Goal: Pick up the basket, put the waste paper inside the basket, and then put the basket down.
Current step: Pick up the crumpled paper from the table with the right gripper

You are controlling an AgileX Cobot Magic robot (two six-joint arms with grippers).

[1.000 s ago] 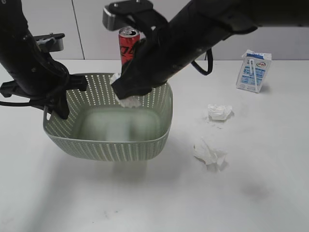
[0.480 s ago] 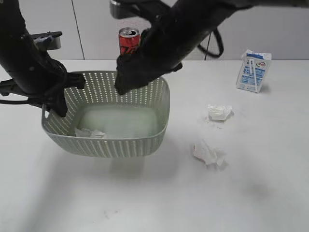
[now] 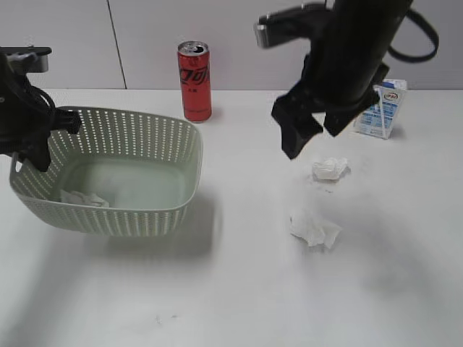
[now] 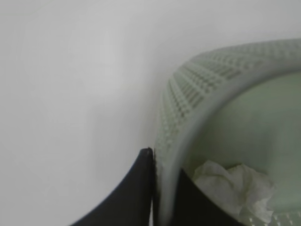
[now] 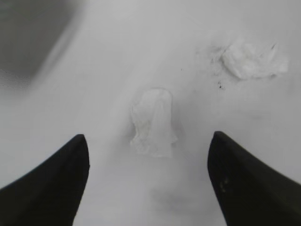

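Left gripper (image 4: 157,188) clamps the perforated sage-green basket (image 3: 108,217) rim; right gripper (image 5: 148,183) spread wide, empty.

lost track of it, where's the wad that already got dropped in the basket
In the exterior view the wad lies on the floor of the basket, in its near-left corner on the left of the table, close to the left gripper clamping the rim.

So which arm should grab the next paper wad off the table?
Right. The right gripper hangs open above a paper wad on the table, while the left gripper is clamped on the basket wall.
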